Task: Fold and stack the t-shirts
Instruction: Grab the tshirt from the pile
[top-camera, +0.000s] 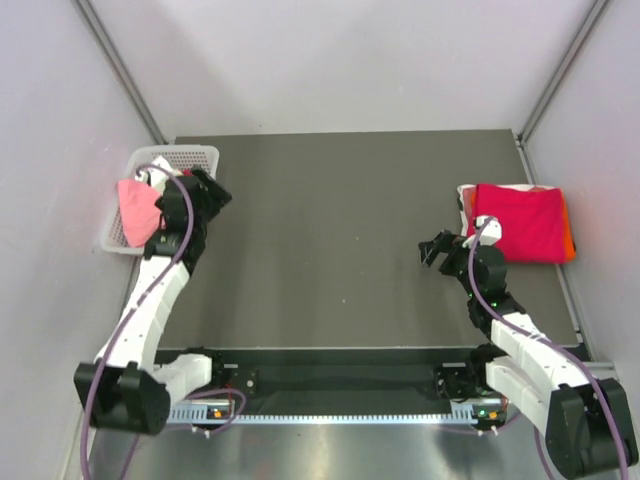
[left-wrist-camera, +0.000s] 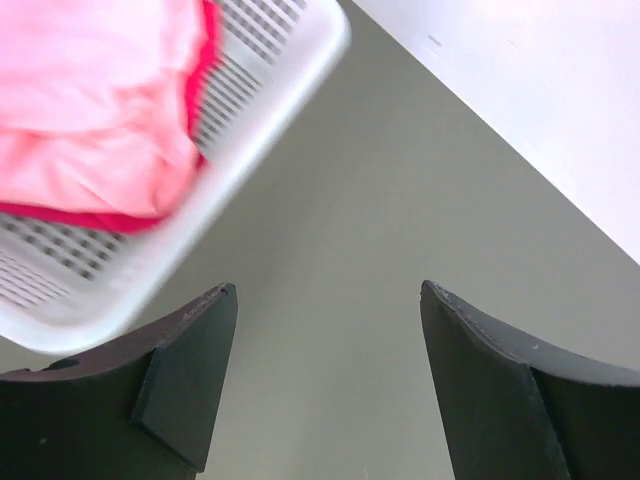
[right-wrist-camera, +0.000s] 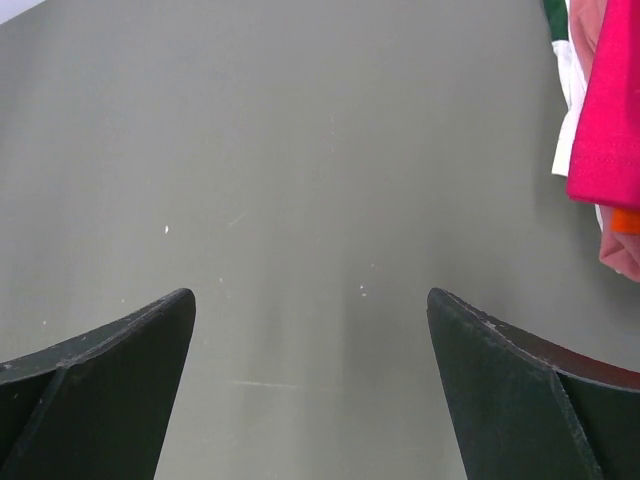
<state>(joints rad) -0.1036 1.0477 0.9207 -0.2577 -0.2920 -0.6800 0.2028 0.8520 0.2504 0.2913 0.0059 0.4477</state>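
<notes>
A light salmon-pink t-shirt (top-camera: 137, 208) lies bunched in the white mesh basket (top-camera: 190, 155), over a crimson t-shirt (left-wrist-camera: 210, 40) whose edge shows under it. My left gripper (top-camera: 218, 192) hovers open just right of the basket's rim (left-wrist-camera: 250, 130), with only bare table between its fingers (left-wrist-camera: 190, 370). A folded stack topped by a crimson-magenta t-shirt (top-camera: 520, 222) sits at the table's right edge, with white (right-wrist-camera: 570, 90) and orange (right-wrist-camera: 625, 222) cloth showing at its side. My right gripper (top-camera: 432, 250) is open and empty over the table, left of the stack.
The grey table (top-camera: 330, 240) runs between the basket at far left and the stack at far right. White walls enclose the back and both sides. The basket partly overhangs the table's left edge.
</notes>
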